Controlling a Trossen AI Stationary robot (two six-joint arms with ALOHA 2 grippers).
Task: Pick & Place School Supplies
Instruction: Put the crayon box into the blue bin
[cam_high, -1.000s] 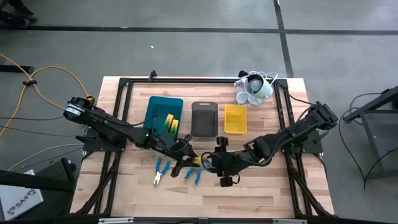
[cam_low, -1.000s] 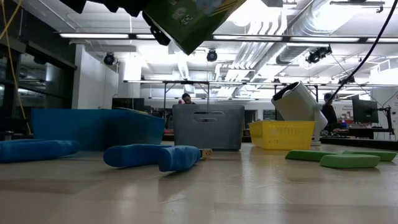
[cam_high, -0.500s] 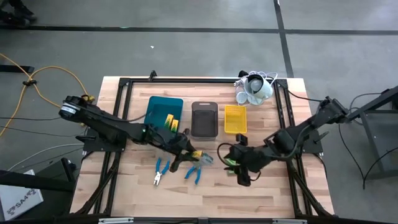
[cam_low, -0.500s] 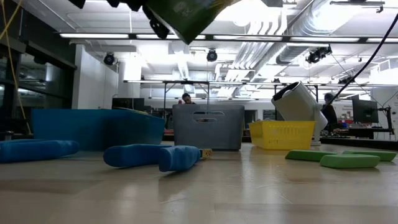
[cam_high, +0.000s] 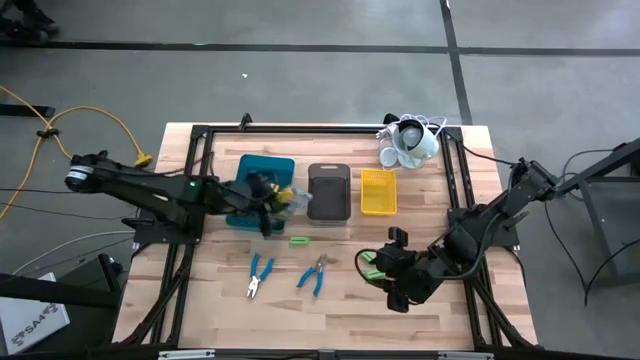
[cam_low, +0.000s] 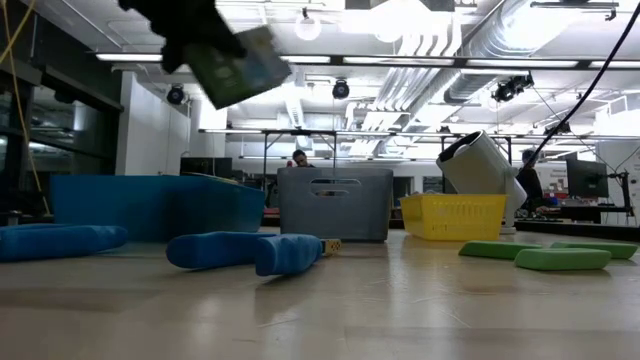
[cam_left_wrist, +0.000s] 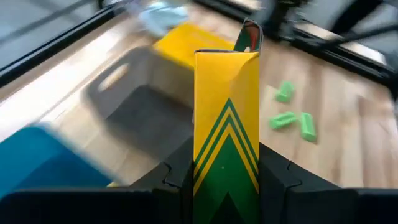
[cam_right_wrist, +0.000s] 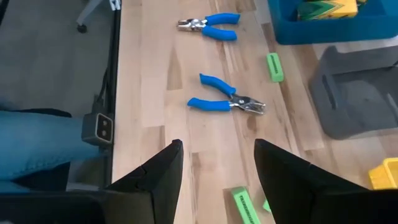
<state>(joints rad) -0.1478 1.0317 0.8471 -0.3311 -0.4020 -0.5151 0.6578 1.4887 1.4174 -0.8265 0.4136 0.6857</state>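
Observation:
My left gripper is shut on a yellow-and-green printed box and holds it in the air by the right edge of the teal tray; the low view shows the box high above the table. More printed boxes lie in that tray. Two blue-handled pliers lie flat on the wood. One green stick lies near the trays, others in front of my right gripper, which is open and touches nothing. My left gripper pinches the printed box between its two fingers, one on each long side of the lower part of the box. The box reaches forward past the fingertips, its flap end away from the gripper. It is lifted clear of table and trays.
A grey tray and a yellow tray stand in a row right of the teal tray. A white cup-like cluster with cords sits at the far right corner. A black frame borders the wooden top. Bare wood lies along the near edge.
My left gripper has carried the printed box from above the pliers in the table's middle toward the far left, to the teal tray, staying shut on it. My right gripper has drawn back from the middle toward the table's right and near edge.

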